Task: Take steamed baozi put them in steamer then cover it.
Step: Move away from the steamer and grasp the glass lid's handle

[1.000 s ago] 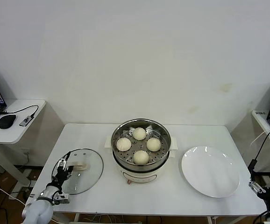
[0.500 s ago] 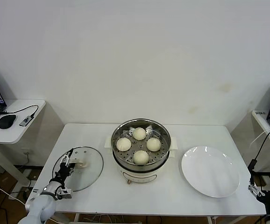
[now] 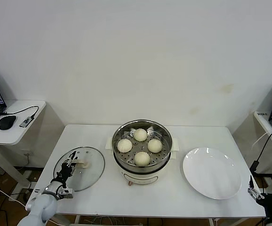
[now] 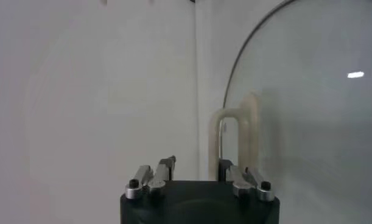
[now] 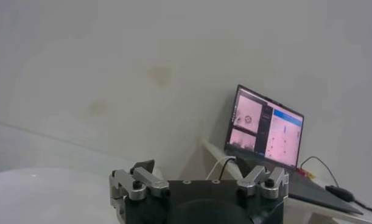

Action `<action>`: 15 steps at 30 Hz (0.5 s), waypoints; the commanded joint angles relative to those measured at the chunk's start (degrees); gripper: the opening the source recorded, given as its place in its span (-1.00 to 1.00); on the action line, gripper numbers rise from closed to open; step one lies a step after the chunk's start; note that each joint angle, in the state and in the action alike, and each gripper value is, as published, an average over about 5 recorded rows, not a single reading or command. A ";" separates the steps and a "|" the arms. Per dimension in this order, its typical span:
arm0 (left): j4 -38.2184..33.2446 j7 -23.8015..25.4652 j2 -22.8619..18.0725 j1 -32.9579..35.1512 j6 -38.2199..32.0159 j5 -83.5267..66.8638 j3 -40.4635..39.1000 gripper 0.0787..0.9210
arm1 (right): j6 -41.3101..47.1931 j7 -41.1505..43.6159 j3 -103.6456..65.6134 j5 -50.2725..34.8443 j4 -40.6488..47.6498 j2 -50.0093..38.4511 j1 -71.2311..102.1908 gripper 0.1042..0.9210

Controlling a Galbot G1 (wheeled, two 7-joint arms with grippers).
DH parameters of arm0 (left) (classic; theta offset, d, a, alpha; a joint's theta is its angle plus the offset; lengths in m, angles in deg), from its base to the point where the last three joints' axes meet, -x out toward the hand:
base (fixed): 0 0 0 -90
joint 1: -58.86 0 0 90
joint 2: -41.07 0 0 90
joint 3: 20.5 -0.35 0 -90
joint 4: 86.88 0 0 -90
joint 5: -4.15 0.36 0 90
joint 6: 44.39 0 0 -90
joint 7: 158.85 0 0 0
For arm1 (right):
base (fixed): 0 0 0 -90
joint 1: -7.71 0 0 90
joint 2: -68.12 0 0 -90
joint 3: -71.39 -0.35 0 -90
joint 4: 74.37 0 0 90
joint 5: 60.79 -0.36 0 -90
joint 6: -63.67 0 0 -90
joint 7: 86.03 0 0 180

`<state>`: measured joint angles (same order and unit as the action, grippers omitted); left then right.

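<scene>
Several cream-white steamed baozi (image 3: 142, 158) lie on the perforated tray inside the shiny steamer (image 3: 166, 136) at the table's middle. The cover (image 3: 91, 172), a clear glass lid with a metal rim, lies flat on the table left of the steamer, its cream handle (image 3: 83, 165) pointing up. My left gripper (image 3: 71, 160) hovers low over the lid, right beside that handle. In the left wrist view the glass of the cover (image 4: 307, 122) fills one side, and the handle (image 4: 234, 131) stands just beyond one finger of the left gripper (image 4: 196, 163); the jaws are partly narrowed with a gap between them. My right gripper (image 3: 266, 194) waits open off the table's right front corner.
A white plate (image 3: 212, 172) lies bare right of the steamer; its rim (image 5: 39, 195) shows in the right wrist view. A side table (image 3: 23, 134) with a mouse (image 3: 7, 122) stands at the left, and a laptop (image 5: 268, 131) sits on a table at the right.
My left gripper has slid forward along the lid to the handle, and its fingers have drawn closer together. The right gripper has sunk a little lower at the right edge.
</scene>
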<state>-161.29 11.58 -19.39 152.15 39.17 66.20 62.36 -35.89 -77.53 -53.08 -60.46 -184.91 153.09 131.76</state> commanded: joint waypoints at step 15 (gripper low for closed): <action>-9.22 -2.92 0.59 5.47 2.19 -1.40 4.46 -0.85 | -0.24 0.24 0.95 0.86 -0.11 0.29 0.07 0.76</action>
<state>-163.37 9.68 -19.01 154.24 39.72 64.91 64.00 -36.07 -77.34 -52.29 -59.70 -184.85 153.33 131.80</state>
